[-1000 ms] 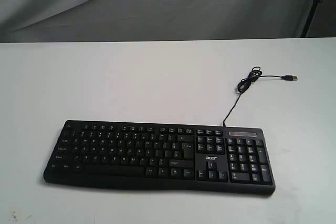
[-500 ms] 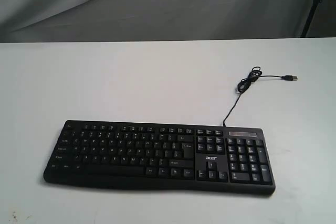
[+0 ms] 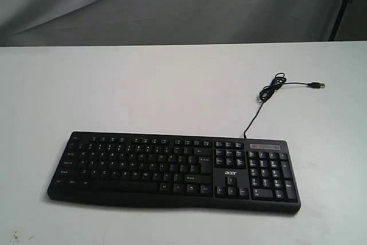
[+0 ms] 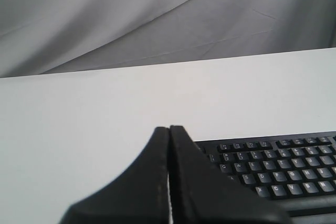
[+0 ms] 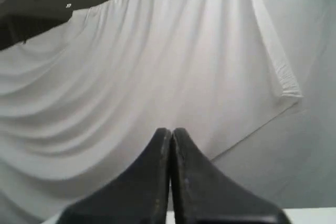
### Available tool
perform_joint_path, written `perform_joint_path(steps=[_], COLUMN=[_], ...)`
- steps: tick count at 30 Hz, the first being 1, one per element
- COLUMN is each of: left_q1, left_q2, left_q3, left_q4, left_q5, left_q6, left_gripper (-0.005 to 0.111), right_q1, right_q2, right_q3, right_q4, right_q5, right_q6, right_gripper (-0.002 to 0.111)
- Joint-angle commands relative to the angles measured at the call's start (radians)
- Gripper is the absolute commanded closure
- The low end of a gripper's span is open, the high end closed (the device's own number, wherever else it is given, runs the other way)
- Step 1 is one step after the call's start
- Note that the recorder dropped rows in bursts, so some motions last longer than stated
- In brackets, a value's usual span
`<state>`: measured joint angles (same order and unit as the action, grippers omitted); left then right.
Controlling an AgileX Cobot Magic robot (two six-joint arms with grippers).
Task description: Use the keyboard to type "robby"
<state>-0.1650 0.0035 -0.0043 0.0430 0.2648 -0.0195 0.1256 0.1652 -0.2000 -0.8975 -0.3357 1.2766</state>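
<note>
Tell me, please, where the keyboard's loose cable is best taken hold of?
Probably at the plug, from straight above. It looks like the stiff end, lying flat on the table, clear of the small coil in the cable, with bare surface along both long sides.

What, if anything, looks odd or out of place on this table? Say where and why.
The wide black plastic keyboard lies flat, but its thin black cable ends in a loose USB plug lying on the white table behind the number pad, connected to nothing in view.
</note>
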Motion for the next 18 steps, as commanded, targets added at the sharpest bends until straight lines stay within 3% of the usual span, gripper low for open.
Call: perform_joint_path(steps=[1,7,18], left_q1=[-0.006,-0.006,-0.006], left_q2=[-0.003,-0.003,-0.003], left_q3=[0.004,0.004,0.004], left_q4=[0.005,0.005,0.005], left_q5=[-0.005,-0.005,-0.005], left_q6=[-0.003,-0.003,-0.003], left_gripper=[0.107,0.107,0.107], right_q1=[-0.004,-0.004,-0.002], right_q2=[0.324,0.767,1.106], right_q3=[-0.192,-0.43,-0.624], right_q4=[-0.49,-0.585,-0.674], right_q5=[-0.234,-0.388,-0.526], right_q6=[0.355,0.391,0.345], right_gripper=[0.108,0.108,0.108])
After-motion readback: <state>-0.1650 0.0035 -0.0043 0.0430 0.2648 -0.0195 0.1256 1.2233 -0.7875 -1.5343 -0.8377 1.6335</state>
